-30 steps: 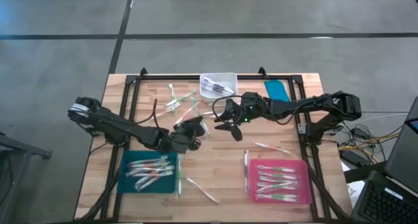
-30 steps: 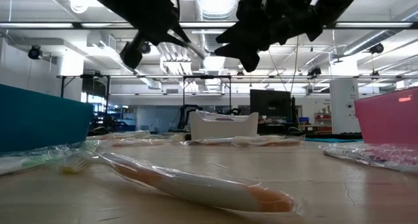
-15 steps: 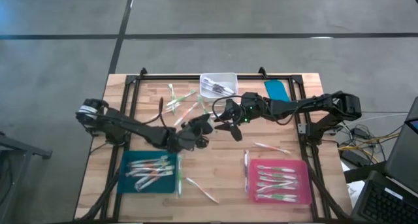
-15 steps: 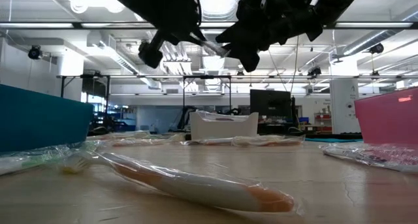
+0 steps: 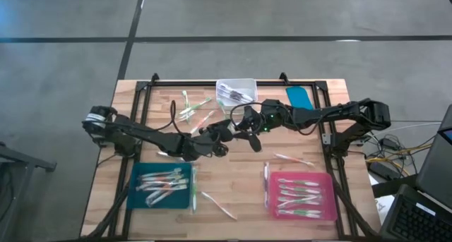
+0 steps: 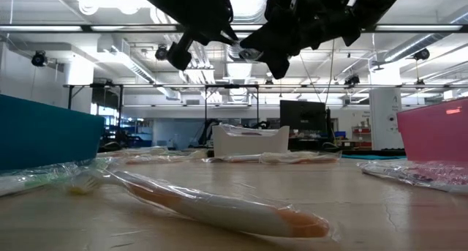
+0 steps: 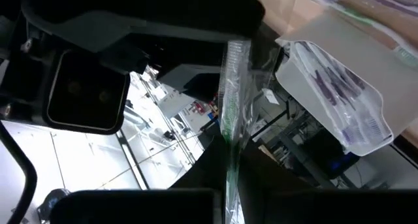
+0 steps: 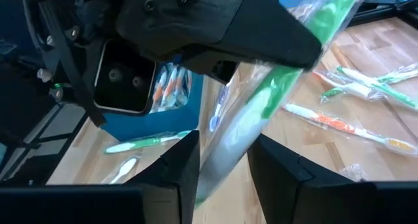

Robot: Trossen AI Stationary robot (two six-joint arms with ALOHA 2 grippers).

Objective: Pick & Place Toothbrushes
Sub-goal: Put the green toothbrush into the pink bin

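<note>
Above the middle of the wooden worktop [image 5: 240, 173], the left gripper [image 5: 224, 128] and the right gripper [image 5: 245, 129] meet nose to nose, both raised clear of the surface. A green-and-white wrapped toothbrush [image 8: 261, 113] runs between the right gripper's own fingers [image 8: 175, 164], which stand a little apart on either side of it. The same wrapped brush shows in the left wrist view, pinched in that gripper's narrowly closed fingers and reaching to the other gripper's body. Other toothbrushes [image 5: 200, 110] lie scattered near the white bin [image 5: 236, 91] at the far edge, which holds a few more. The teal tray [image 5: 161, 185] and the pink tray [image 5: 302, 195] at the near edge each carry a batch, with loose brushes lying between them. A further wrapped brush lies in the low view's foreground.
</note>
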